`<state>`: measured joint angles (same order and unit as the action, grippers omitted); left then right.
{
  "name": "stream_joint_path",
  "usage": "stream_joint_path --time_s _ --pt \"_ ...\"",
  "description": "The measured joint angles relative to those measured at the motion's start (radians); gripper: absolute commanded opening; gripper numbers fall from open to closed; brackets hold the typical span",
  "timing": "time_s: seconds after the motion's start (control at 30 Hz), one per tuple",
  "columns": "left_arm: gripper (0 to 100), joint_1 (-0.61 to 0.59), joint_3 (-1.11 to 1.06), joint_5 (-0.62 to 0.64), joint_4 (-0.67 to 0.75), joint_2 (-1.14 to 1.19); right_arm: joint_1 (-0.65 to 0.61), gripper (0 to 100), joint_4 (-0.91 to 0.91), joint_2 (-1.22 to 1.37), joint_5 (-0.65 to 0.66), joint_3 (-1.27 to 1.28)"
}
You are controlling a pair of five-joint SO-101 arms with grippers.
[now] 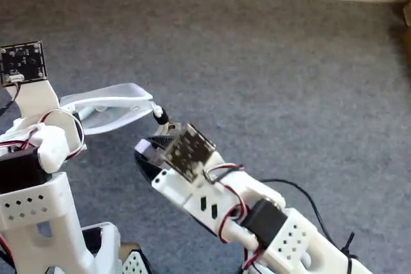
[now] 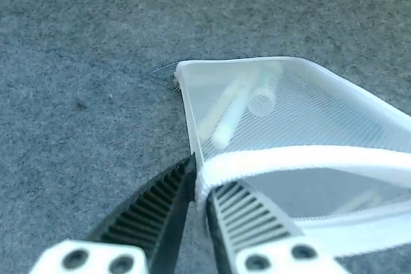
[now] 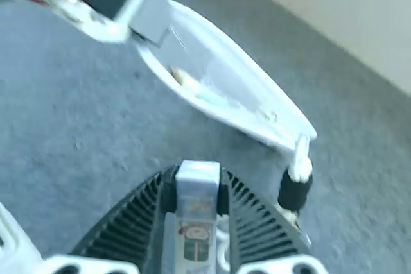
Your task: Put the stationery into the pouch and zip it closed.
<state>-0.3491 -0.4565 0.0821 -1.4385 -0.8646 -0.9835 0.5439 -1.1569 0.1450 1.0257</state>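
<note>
pouch (image 2: 302,113) of white mesh sits at the left of the grey, felt-covered desk (image 1: 289,62), one end of its zip band clamped in the closed left pincer (image 2: 196,178). its mouth gapes open towards the right arm. seen through the mesh from the left wrist, a white pen-like stick (image 2: 232,112) and a short pale tube (image 2: 263,97) lie side by side inside. the black zip pull (image 3: 295,190) with its white tab hangs at the pouch's far end, away from the left pincer. just beside that end, the right pincer (image 3: 196,179) grips a small pale block with a printed label (image 3: 194,216) upright between its ribbed fingers. the block is outside the pouch. whether the pouch rests on the desk or hangs just above it cannot be told.
</note>
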Motion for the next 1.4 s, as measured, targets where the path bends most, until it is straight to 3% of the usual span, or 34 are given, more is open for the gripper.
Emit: stream_joint_path --time_s 0.47,0.77,1.23,1.4 --pt "1 0.0 0.0 0.0 0.0 0.0 -0.055 0.5 -0.675 -0.06 0.0 0.241" --pt "1 0.0 0.0 0.0 0.0 0.0 -0.055 0.5 -0.878 -0.052 0.0 0.241" --pt "1 0.0 0.0 0.0 -0.009 0.0 -0.044 0.5 -1.375 0.428 0.0 0.241" --pt "1 0.0 -0.017 0.0 -0.014 -0.002 0.023 0.5 -1.419 0.585 0.0 0.19"
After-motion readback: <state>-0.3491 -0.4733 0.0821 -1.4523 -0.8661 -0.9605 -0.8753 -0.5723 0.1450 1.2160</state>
